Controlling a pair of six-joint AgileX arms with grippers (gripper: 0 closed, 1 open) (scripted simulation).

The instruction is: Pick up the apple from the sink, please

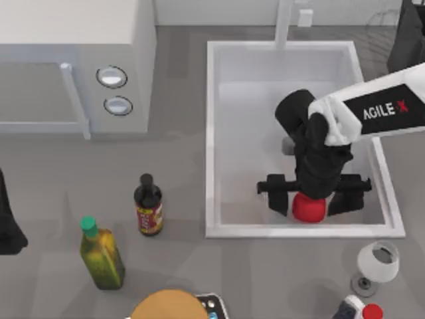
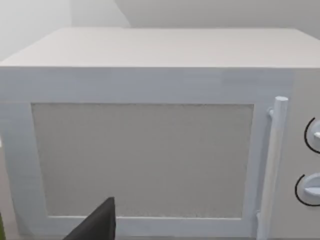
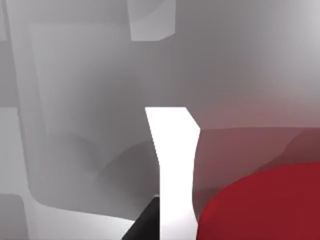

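Deep rectangular white sink (image 1: 212, 133): smooth bright red apple (image 1: 308, 210) lies at its near wall. Right gripper (image 1: 311, 197) directly over apple, fingers apart, straddling it. Advice: centre, close gently on widest girth. Left arm parked by the left edge.

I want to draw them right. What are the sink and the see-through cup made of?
The sink looks like glossy white ceramic or plastic: plain thick rim, reflections inside. The cup looks like clear glass: you see the table through it. It is a rendering, so only a guess.
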